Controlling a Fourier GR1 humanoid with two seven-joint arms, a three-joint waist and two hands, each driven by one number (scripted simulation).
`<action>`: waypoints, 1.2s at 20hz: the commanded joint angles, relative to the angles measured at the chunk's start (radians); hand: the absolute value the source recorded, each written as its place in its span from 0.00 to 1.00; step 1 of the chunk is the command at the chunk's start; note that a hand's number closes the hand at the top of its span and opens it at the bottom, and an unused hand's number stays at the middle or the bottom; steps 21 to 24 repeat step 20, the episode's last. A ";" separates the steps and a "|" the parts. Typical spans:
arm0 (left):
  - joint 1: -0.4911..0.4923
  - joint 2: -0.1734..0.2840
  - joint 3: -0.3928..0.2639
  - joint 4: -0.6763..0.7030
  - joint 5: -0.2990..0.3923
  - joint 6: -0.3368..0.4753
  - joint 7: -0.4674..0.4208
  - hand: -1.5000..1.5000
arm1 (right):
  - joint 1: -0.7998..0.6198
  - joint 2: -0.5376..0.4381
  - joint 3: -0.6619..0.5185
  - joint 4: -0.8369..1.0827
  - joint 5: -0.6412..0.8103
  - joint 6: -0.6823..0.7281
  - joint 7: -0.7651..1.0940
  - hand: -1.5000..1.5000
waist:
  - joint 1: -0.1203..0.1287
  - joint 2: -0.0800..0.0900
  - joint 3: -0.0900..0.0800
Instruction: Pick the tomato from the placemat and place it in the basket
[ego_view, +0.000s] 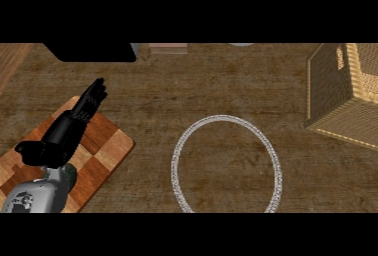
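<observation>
Tomato out of sight: nothing in the head view shows where it lies, and whether the arm covers it cannot be told. The left hand hangs over a checkered wooden cutting board at the view's left, with its grey forearm coming in from the lower edge. Its fingers are straight and held together, pointing away from the robot past the board's far corner. The thumb sticks out to the side, and the hand grips nothing. A small dark green rounded shape shows just beside the wrist, on the board; what it is cannot be told.

At the middle of the brown counter lies an oval placemat, seen as a pale beaded rim with the counter's grain showing inside it. It sits apart from the board, to the board's right. The woven basket stands at the far right, well apart from the hand and cut off by the view's edge. A black block and a small pale box sit along the counter's far side.
</observation>
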 joint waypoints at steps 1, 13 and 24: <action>-0.017 -0.003 -0.002 -0.007 -0.003 0.003 0.029 0.50 | -0.112 -0.059 0.012 0.183 -0.006 -0.049 -0.054 0.00 | 0.003 0.000 0.000; 0.000 0.016 0.029 -0.027 0.025 -0.019 0.029 0.50 | -0.148 -0.163 -0.077 0.315 -0.193 0.063 -0.224 0.00 | 0.002 0.000 0.000; 0.051 -0.017 -0.014 -0.044 -0.010 -0.003 -0.004 0.50 | -0.145 -0.276 -0.161 0.371 -0.303 0.163 -0.081 0.00 | -0.005 -0.003 0.000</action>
